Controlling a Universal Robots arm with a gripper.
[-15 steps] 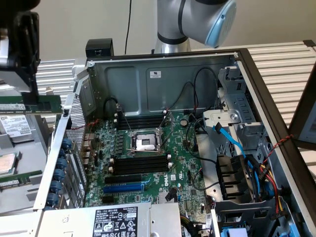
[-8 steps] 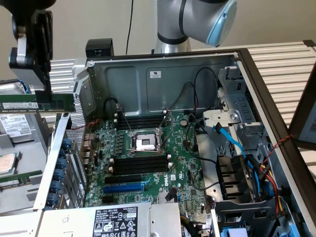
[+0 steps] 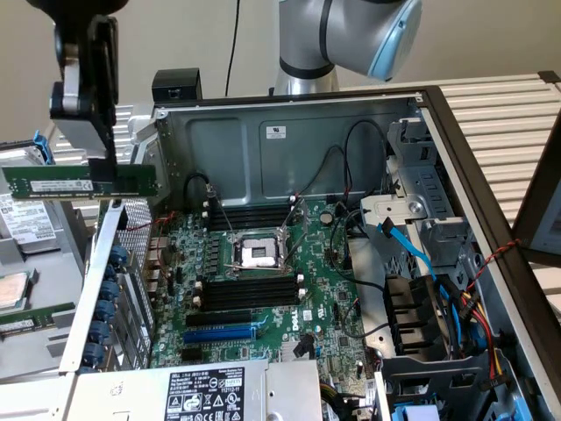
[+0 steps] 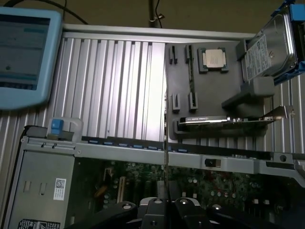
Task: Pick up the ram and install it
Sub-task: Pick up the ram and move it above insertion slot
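Clamping the ram from above, the gripper is holding it level over the rim of the case; lining it squarely over a slot looks key.

Ribbed metal table is carrying 1 open computer case. 1 gray parts tray is lying beside it.
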